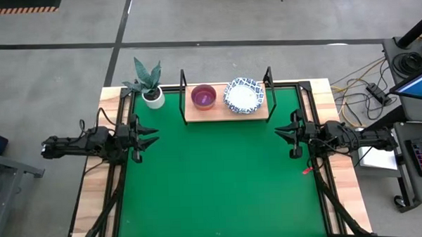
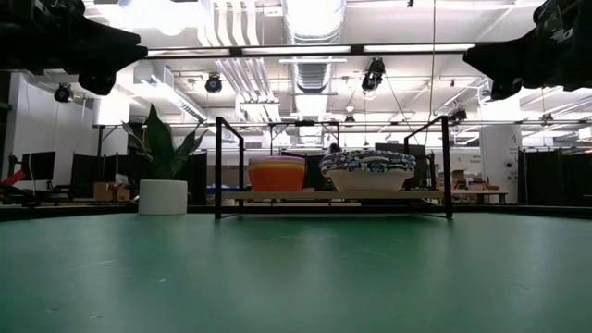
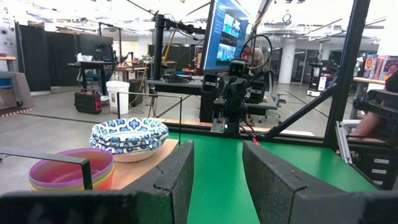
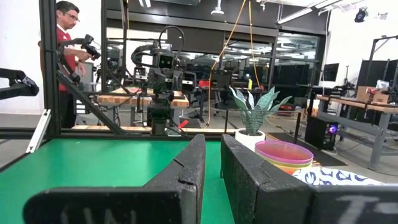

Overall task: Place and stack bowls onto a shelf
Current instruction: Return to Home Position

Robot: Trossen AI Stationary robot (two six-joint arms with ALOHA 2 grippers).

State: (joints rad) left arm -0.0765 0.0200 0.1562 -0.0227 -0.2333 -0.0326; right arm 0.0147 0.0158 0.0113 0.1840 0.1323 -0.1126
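The light-wood shelf (image 1: 226,111) with black uprights stands at the table's far edge. On it sit a stack of small plastic bowls, purple on top (image 1: 204,97), and beside it a stack of white bowls with blue patterned rims (image 1: 244,95). Both stacks show in the low view (image 2: 277,173) (image 2: 367,170) and the left wrist view (image 3: 71,169) (image 3: 129,137). My left gripper (image 1: 151,137) hovers open at the table's left edge. My right gripper (image 1: 280,129) hovers at the right edge, its fingers slightly apart. Both are empty.
A white pot with a green plant (image 1: 152,96) stands left of the shelf at the far edge. The green table top (image 1: 220,181) stretches between the two arms. A person (image 4: 65,56) stands beyond the table in the right wrist view.
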